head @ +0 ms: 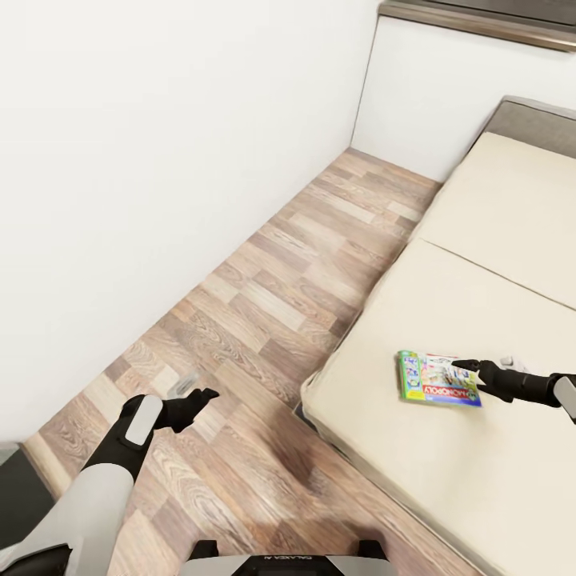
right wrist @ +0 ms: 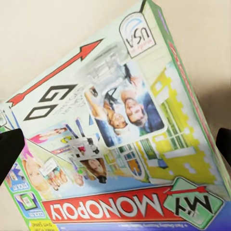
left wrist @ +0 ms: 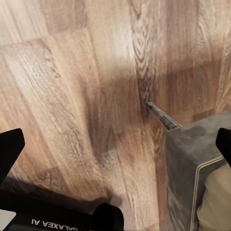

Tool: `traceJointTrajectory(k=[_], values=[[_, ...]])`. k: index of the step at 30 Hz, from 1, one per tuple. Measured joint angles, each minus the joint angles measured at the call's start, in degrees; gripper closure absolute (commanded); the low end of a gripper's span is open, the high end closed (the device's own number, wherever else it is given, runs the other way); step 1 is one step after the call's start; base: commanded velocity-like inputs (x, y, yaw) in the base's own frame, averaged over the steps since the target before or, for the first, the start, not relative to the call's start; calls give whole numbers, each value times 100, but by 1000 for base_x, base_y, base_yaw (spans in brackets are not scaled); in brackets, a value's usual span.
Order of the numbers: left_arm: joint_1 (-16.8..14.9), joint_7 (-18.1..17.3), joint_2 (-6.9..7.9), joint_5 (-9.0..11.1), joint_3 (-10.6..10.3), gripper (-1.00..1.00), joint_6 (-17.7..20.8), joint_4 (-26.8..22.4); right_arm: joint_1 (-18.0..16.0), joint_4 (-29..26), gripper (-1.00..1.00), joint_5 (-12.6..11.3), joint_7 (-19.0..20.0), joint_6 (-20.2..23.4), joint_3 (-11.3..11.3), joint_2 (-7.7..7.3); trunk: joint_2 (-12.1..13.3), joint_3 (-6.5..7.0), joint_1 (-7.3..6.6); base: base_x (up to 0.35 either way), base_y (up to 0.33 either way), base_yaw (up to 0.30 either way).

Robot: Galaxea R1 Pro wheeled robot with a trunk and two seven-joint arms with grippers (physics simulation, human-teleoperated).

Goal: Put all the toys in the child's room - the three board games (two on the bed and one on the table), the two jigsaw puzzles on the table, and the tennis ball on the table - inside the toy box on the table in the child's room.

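Note:
One board game (head: 438, 379), a green-edged Monopoly box, lies flat on the beige mattress of the bed (head: 480, 496) near its front corner. My right gripper (head: 469, 374) hovers at the box's right edge, open. In the right wrist view the box lid (right wrist: 120, 130) spans the space between my spread fingertips (right wrist: 9, 149), and nothing is gripped. My left gripper (head: 200, 397) hangs open over the wood floor, left of the bed. The left wrist view shows floor planks and the bed's dark grey frame corner (left wrist: 192, 154) between its open fingertips (left wrist: 10, 150).
A white wall (head: 120, 200) runs along the left, leaving a strip of wood-plank floor (head: 304, 272) between it and the bed. The low grey headboard (head: 532, 120) is at the far right. My base (head: 280, 564) shows at the lower edge.

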Motion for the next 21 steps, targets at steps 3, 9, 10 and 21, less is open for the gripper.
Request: traceJointTrajectory(k=[3, 9, 10, 21], values=[[0, -4, -5, 0, 0, -100, -21, -1, 4, 0, -100, -6, 2, 2, 2, 0, 0, 0, 0, 0, 0, 68], [-1, -14, -9, 0, 0, -100, -42, 0, 25, -9, -100, -10, 5, 2, 1, 5, 0, 0, 0, 0, 0, 37], [-1, -16, -10, 1, 0, -100, -47, 0, 28, -11, -100, -9, 5, 2, 1, 6, 0, 0, 0, 0, 0, 50], [7, -29, -11, 2, 0, -100, -90, -3, 37, -21, -100, 0, 5, 1, 4, 21, 0, 21, 0, 0, 0, 154]])
